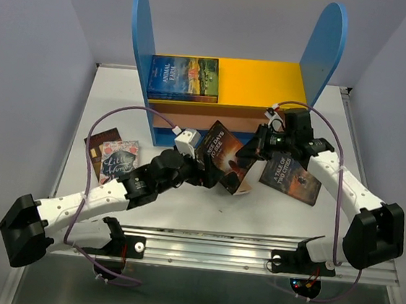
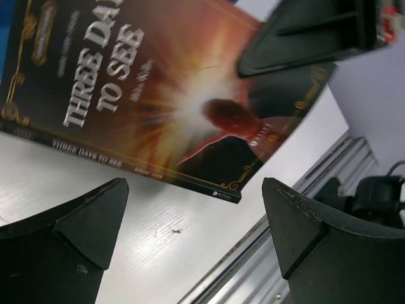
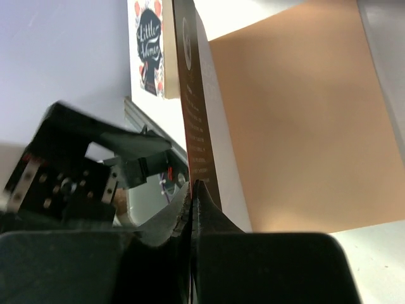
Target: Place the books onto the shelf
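Observation:
The shelf [image 1: 269,75] stands at the back with its blue side panels, and the Animal Farm book [image 1: 184,77] lies on its yellow top board. The Three Days to See book [image 1: 220,157] [image 2: 158,95] is tilted up off the table in front of the shelf, its cover spread from a peach inner side [image 3: 297,126]. My right gripper [image 1: 252,150] [image 3: 192,187] is shut on the edge of that cover. My left gripper [image 1: 201,168] [image 2: 190,215] stands open just below the book's lower edge, holding nothing.
A Tale of Two Cities book [image 1: 291,177] lies flat under the right arm. A Little Women book [image 1: 119,158] [image 3: 150,50] and a brown book [image 1: 99,142] lie at the left. The table's metal front rail [image 2: 278,247] runs well in front of the left gripper.

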You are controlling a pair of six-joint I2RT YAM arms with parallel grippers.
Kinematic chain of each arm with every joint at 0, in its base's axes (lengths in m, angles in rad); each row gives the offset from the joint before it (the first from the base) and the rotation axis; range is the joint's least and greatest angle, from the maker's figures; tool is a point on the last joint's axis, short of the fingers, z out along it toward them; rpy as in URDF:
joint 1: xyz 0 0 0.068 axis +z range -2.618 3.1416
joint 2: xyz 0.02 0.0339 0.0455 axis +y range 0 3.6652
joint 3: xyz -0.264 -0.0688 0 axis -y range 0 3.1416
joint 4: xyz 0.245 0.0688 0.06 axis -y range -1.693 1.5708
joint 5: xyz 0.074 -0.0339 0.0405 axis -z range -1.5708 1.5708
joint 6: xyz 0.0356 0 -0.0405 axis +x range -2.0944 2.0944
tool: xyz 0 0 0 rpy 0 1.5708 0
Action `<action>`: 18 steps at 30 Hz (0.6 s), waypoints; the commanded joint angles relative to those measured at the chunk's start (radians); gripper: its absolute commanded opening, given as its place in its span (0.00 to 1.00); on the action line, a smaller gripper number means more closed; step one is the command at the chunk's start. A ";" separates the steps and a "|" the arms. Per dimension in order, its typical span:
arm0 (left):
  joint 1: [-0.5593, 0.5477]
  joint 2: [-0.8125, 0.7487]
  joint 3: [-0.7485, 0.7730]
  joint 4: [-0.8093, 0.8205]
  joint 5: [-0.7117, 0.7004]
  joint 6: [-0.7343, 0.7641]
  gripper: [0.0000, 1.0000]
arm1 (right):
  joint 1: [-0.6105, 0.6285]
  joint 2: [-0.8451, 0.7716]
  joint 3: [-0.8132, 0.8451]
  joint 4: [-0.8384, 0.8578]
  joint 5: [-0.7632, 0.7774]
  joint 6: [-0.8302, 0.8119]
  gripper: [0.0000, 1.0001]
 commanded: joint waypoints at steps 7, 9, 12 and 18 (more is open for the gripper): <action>0.151 0.058 -0.160 0.168 0.148 -0.458 0.99 | -0.015 -0.064 0.022 0.056 0.060 0.003 0.01; 0.193 0.083 -0.172 0.245 0.189 -0.505 0.99 | -0.015 -0.064 0.014 0.060 0.061 0.011 0.01; 0.223 0.152 -0.162 0.266 0.223 -0.550 0.95 | -0.015 -0.076 -0.007 0.083 0.060 0.026 0.01; 0.238 0.180 -0.191 0.434 0.235 -0.611 0.93 | -0.015 -0.076 -0.056 0.109 0.069 0.052 0.01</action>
